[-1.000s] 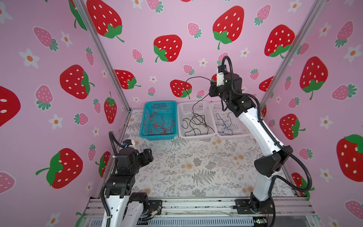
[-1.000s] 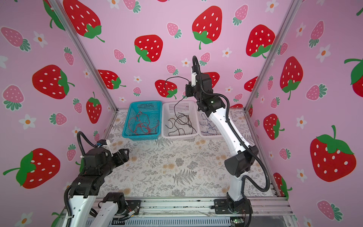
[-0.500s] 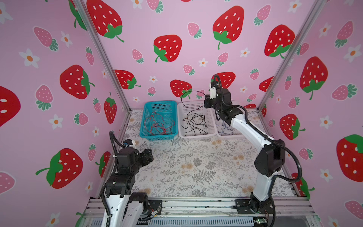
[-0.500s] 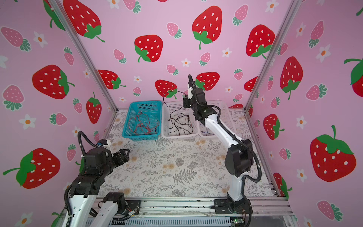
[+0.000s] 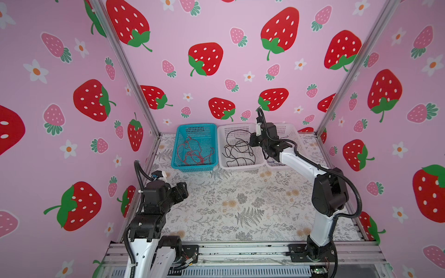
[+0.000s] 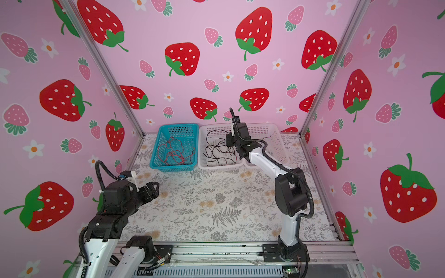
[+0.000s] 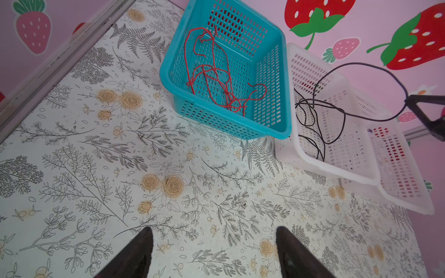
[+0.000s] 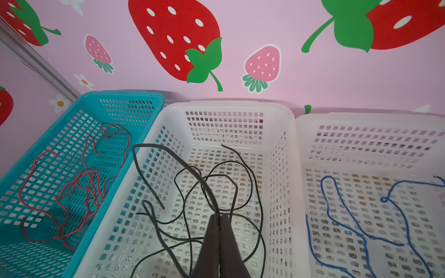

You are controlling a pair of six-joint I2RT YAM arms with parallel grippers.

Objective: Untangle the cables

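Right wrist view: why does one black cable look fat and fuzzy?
In the right wrist view the black cable, pinched by the right hand, rises near the lens and goes out of focus; in both top views it looks thin.

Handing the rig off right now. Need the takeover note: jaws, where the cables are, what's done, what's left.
Grippers: left gripper has its jaws open and empty, over the table. The right gripper has its jaws shut on the black cable, above the middle white basket.
Cables: the red cable lies in the blue basket. The black cable is mostly in the middle white basket, with one loop lifted to the jaws. The blue cable lies in the right white basket.
Done: the colours look separated, one per basket.
Left: probably release the black cable into its basket and pull the arm back.
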